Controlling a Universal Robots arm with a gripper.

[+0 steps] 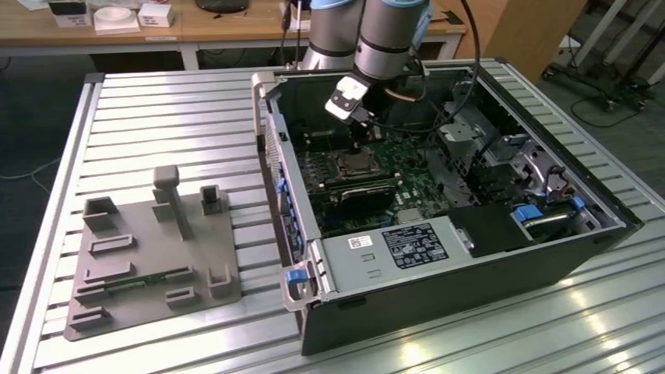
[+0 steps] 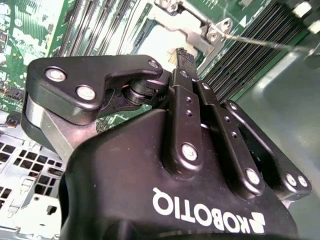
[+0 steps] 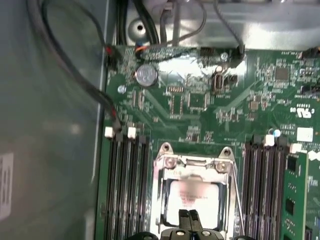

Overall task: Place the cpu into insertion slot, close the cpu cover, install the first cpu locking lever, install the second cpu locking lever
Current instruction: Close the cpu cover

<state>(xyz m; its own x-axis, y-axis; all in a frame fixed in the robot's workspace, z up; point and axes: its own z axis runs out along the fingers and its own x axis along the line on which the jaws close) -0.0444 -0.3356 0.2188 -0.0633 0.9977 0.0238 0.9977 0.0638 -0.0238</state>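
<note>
The cpu [image 3: 192,196] lies silvery in the insertion slot [image 1: 353,162] on the green motherboard. The cpu cover [image 3: 196,162] lies down around it as a metal frame, and its hinge end [image 2: 202,24] appears in the second wrist view. A thin wire locking lever [image 3: 234,197] runs along one side of the socket and also appears as a wire [image 2: 265,43] in the second wrist view. My gripper [image 3: 188,216] hangs just above the chip's edge, fingers pressed together with nothing between them. In the exterior view the gripper [image 1: 359,134] points down inside the case over the socket.
Black memory slots [image 3: 125,190] flank the socket on both sides. The open computer case [image 1: 582,234] holds a black-labelled power supply [image 1: 400,245], drive cages and cables. A grey fixture plate [image 1: 151,257] lies on the slatted table at the exterior view's left.
</note>
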